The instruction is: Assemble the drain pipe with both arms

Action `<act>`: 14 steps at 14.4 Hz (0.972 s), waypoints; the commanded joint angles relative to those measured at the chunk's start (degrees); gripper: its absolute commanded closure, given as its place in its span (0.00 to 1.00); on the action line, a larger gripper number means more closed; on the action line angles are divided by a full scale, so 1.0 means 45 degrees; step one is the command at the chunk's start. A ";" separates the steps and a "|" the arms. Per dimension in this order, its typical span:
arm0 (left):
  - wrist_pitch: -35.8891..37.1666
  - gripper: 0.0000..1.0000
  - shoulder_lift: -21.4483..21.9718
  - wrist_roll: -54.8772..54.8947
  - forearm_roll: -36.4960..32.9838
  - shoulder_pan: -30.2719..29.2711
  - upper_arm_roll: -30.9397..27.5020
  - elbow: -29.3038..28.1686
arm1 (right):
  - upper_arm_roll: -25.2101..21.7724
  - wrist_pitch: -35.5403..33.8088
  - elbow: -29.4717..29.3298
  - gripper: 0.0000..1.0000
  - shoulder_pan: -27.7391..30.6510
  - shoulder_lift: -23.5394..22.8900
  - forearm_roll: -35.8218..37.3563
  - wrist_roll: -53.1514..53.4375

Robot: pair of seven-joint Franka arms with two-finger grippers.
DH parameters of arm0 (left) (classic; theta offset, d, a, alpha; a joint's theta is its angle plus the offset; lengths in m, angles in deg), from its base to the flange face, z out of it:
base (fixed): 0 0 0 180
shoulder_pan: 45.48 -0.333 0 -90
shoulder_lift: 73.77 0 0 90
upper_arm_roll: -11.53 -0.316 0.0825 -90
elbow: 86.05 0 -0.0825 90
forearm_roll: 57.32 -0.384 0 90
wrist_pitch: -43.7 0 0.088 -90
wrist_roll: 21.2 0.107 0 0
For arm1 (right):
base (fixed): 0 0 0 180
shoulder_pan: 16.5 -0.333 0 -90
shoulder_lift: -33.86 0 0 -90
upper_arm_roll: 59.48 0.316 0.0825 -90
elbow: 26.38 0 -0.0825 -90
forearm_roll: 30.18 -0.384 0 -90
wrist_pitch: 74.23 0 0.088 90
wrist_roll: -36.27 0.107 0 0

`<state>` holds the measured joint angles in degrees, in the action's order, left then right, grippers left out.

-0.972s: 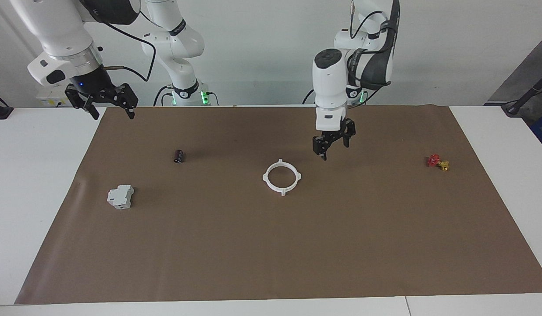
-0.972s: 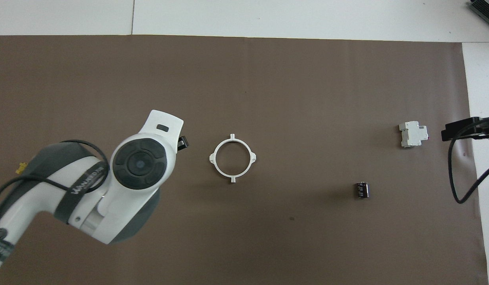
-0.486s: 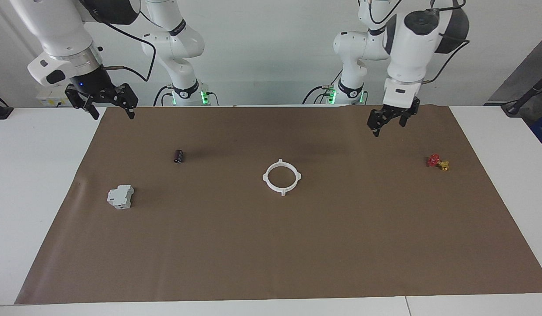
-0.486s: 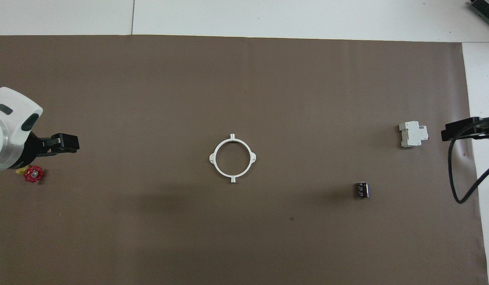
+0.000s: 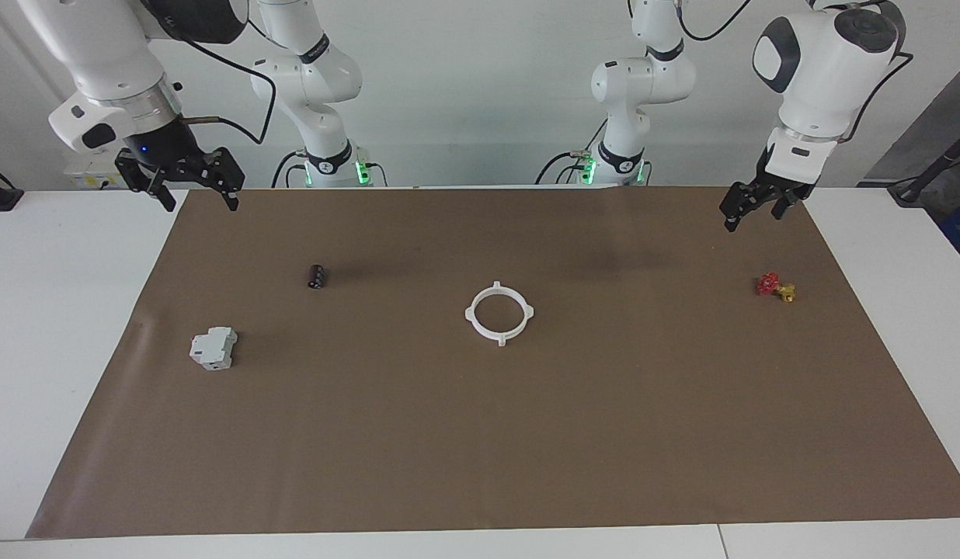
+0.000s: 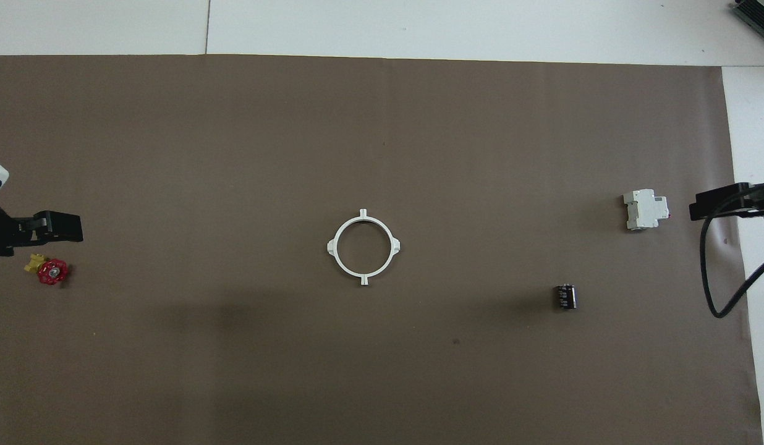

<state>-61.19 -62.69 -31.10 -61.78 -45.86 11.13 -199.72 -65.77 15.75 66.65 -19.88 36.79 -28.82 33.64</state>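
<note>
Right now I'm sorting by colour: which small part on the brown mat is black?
The small black cylinder, lying between the white plastic ring and grey-white boxy block.

Both views are bright and evenly lit from above. Shadows on the table [image 5: 76, 326] are soft and faint, with a broad dim patch spreading across the brown mat [image 6: 233, 154]. No glare; focus is sharp throughout.
</note>
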 commanded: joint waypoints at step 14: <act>0.1863 0.00 -0.0429 0.0385 0.0386 0.0182 0.0129 0.2290 | 0.0051 -0.0230 -0.0144 0.00 0.0106 -0.0083 -0.0205 0.0195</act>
<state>-54.31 -63.46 -30.42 -61.39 -45.74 12.38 -190.25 -65.77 15.75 66.65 -19.88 36.79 -28.82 33.64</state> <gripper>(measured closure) 0.000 0.000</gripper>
